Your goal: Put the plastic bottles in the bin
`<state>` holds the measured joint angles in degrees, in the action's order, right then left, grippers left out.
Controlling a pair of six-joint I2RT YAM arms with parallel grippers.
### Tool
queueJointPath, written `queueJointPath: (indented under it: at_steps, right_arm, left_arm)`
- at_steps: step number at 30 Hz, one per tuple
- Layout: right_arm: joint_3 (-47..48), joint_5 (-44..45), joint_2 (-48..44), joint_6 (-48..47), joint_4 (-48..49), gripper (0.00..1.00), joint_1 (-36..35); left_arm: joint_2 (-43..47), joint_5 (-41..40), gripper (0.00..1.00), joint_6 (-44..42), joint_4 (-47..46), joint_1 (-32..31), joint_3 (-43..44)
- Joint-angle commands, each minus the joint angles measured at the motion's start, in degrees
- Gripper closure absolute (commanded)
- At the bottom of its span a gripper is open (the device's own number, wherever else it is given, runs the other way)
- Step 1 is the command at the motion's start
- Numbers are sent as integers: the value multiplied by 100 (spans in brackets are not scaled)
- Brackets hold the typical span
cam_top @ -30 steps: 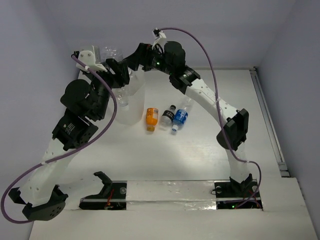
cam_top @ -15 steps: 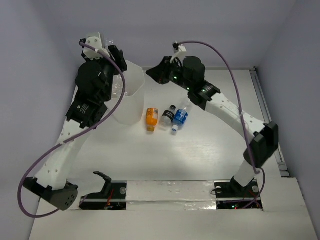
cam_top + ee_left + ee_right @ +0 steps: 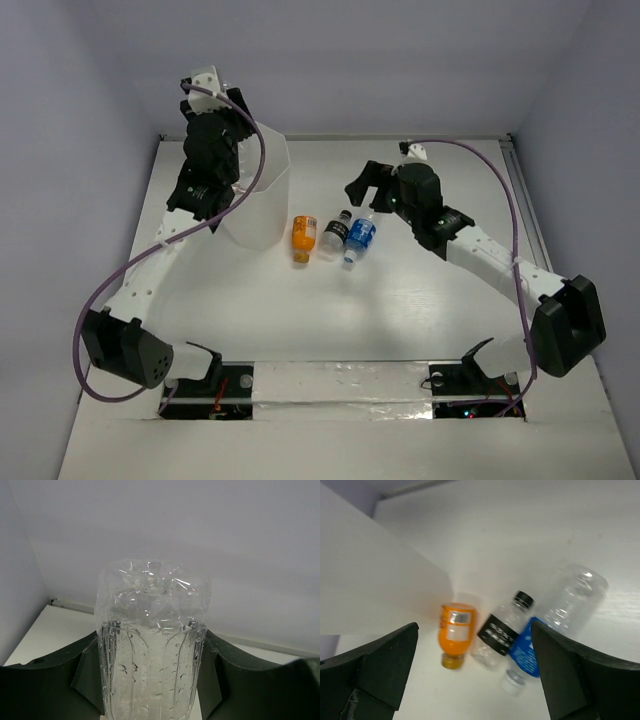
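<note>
Left arm: raised at the far left of the table (image 3: 400,320), wrist up beside the far-left rim of the bin (image 3: 262,200). From above we cannot tell whether the left gripper (image 3: 228,112) is over the opening or just outside it.

Left gripper, wrist view (image 3: 152,680): closed narrow on a clear bottle (image 3: 152,645). Its dark fingers (image 3: 85,675) press on both sides of the ribbed body. The bottle's far end sticks out past the fingers, against the pale wall (image 3: 225,540). Droplets show on the inside of the plastic. We cannot make the bottle out from above.

Bin: upright on the table, left of centre, translucent white. We cannot make out its contents.

Three bottles lie on their sides in a row just right of the bin:
- orange bottle (image 3: 304,236): nearest the bin, cap toward the near edge. We see no gap to the bin wall in the right wrist view (image 3: 455,632).
- black-capped bottle (image 3: 336,232): just beside the orange one, cap toward the far edge.
- blue bottle (image 3: 360,236): against the black-capped one, white cap toward the near edge, clear base pointing far-right.

Right arm: stretched in from the right. The right gripper (image 3: 362,187) is just beyond the blue bottle's base, jaws spread wide and holding nothing. In its wrist view the fingers (image 3: 380,670) frame all three bottles, with the bin wall at upper left.
</note>
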<state>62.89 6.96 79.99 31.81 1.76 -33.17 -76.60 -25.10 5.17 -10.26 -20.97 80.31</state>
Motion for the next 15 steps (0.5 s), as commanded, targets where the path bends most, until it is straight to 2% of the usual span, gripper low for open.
queueJointPath:
  at_steps: [1,2,5,6,9,11,15]
  right_arm:
    - [-242,446,-71,141,-421,1,170]
    - [-364,394,7,176,-439,1,249]
    - [-471,244,201,246,-457,1,320]
    - [-471,262,384,255,-475,1,372]
    - [-392,245,710,317,-475,1,452]
    - [-261,244,895,308,-580,1,617]
    - [100,270,1440,247,-896,1,802]
  left_arm:
    - [-4,-144,53,-25,-758,49,-261]
    - [-30,-161,52,-25,-749,49,-349]
    - [-83,-144,37,-25,-775,102,-498]
    - [-83,-144,26,-7,-749,102,-525]
    - [-5,-22,7,159,-644,102,-499]
    - [83,145,1,273,-512,102,-403]
    - [416,532,1,685,-74,102,-236]
